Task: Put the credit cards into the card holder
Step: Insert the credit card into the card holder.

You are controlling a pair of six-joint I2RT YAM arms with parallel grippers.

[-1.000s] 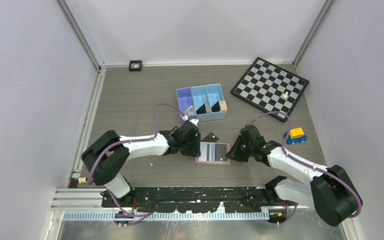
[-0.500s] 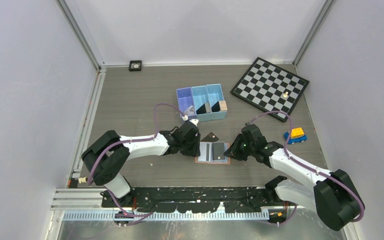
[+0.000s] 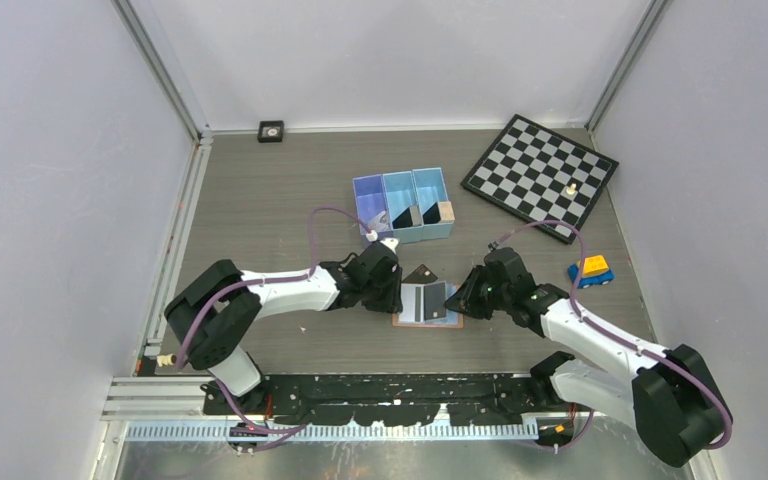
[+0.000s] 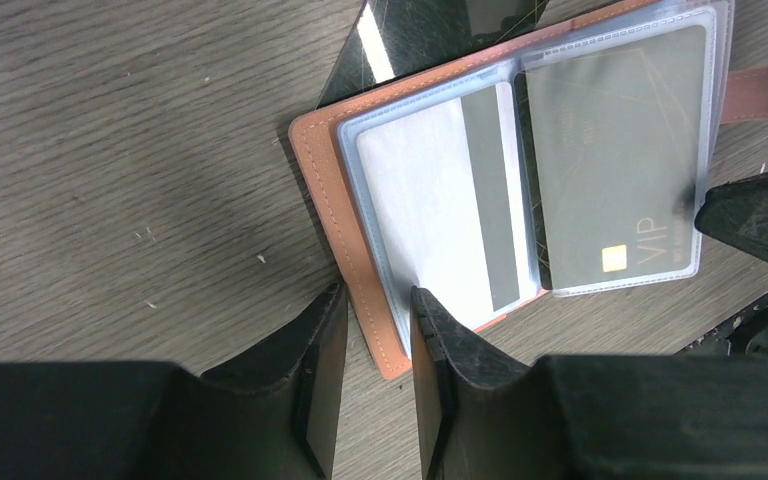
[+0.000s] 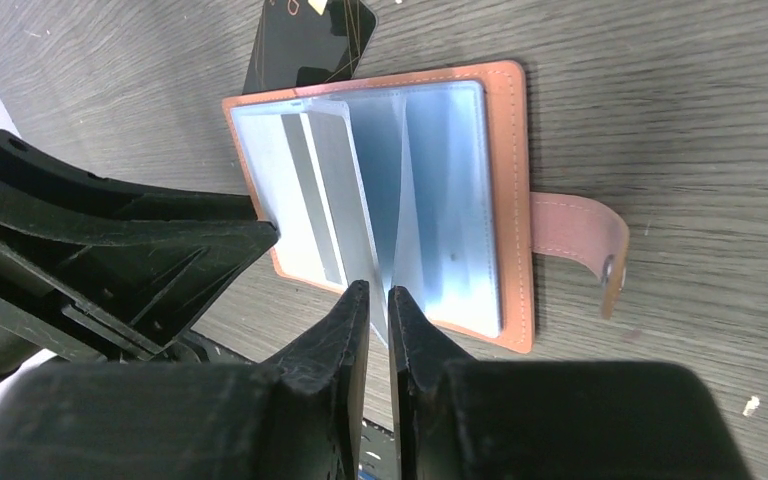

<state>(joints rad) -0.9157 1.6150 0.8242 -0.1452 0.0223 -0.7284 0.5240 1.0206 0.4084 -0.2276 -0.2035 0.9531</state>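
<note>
The salmon card holder (image 3: 427, 303) lies open on the table between both arms, its snap tab (image 5: 580, 240) pointing toward the right arm. My right gripper (image 5: 378, 292) is shut on one clear sleeve page, which is tilted partway up from the spine. That page holds a dark credit card (image 4: 610, 150) marked VIP. My left gripper (image 4: 378, 295) is open, its fingers straddling the holder's cover edge (image 4: 318, 170). The left page shows a card's white back (image 4: 430, 200). Another black credit card (image 3: 421, 272) lies partly under the holder's far edge.
A blue three-compartment bin (image 3: 410, 234) stands behind the holder with black cards (image 3: 400, 217) and a tan block (image 3: 446, 211) inside. A chessboard (image 3: 540, 175) with one white piece (image 3: 571, 187) lies far right. A small toy car (image 3: 590, 270) sits behind the right arm.
My right gripper has moved left and raised the sleeve page with the dark card from flat to partway up. The left arm has stayed where it was.
</note>
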